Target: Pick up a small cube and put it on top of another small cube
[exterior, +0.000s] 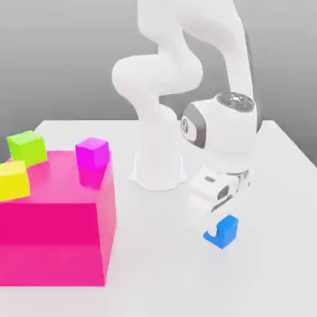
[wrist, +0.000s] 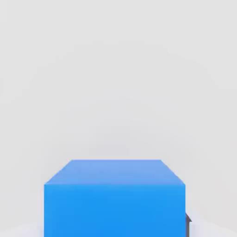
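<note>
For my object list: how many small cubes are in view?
4. Blue cube on the table under the gripper; magenta cube and yellow cube on the pink block; green cube on it too. Others may be hidden.

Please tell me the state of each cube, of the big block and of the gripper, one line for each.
blue cube: on the white table, gripped.
gripper: down at the table, shut on the blue cube.
magenta cube: resting on the big pink block, free.
yellow cube: on the pink block, free.
green cube: on the block near its far edge, free.
</note>
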You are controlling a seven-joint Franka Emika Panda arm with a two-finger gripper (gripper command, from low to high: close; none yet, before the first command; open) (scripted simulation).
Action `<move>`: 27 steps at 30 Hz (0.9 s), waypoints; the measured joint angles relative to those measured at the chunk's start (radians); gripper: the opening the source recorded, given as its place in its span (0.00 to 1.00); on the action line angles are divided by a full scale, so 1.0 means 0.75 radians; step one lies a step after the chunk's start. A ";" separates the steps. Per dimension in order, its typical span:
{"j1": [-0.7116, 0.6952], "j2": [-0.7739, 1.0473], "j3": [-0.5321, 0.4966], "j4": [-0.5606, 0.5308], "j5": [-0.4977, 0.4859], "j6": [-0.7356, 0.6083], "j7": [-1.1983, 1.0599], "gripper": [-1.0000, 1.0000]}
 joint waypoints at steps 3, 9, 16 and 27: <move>-0.081 -0.141 -0.056 0.029 -0.006 -0.170 0.092 0.00; -0.298 -0.423 -0.146 0.096 -0.056 -0.518 0.314 0.00; -0.591 -0.755 -0.206 0.175 -0.112 -0.925 0.581 0.00; -0.819 -0.919 -0.253 0.071 -0.166 -0.984 0.767 1.00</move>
